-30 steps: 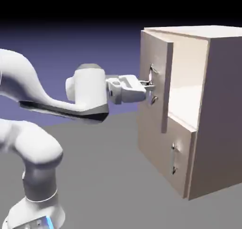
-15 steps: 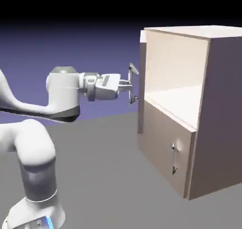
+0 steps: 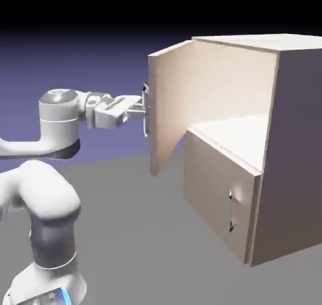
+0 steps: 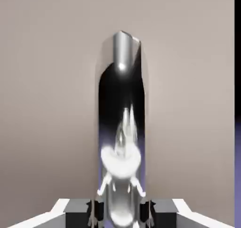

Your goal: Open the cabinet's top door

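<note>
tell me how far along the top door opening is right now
Mostly done: the top door stands swung well out from the cabinet, its upper compartment showing. In hand: the gripper is shut on the silver handle, which fills the hand view between the fingertips. Left: at most a bit more swing, then letting go. The lower door is closed.

Beige-brown cabinet (image 3: 295,153) with pale top; beige top door (image 3: 168,109), paler inside at 3 o'clock. Silver mirror-bright handle (image 4: 121,128), streaked black and white. White arm (image 3: 44,190), grey-capped. Grey table (image 3: 138,247); blue-violet backdrop (image 3: 75,65), black at 12 o'clock.
</note>
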Controlling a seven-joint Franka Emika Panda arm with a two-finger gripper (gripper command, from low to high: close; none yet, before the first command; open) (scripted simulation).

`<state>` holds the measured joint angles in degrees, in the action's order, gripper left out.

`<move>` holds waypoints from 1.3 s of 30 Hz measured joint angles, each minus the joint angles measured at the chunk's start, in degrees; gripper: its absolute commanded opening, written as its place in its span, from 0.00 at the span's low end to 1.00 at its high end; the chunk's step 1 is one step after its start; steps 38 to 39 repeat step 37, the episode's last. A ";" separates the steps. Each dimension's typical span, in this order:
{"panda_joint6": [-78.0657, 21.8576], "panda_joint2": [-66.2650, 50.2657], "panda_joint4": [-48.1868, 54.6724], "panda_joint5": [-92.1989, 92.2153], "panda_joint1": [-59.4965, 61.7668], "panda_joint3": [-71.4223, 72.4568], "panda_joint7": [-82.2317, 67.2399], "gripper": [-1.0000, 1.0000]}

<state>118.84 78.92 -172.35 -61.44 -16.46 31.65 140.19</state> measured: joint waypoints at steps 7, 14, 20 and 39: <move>-15.10 -6.25 8.89 13.85 1.52 14.53 0.56 0.00; -29.89 -12.84 22.96 24.21 11.38 28.11 1.39 0.00; -40.38 -15.57 35.42 29.72 22.39 37.25 1.15 0.00; -65.40 -12.55 70.71 37.80 54.13 53.75 -4.53 0.00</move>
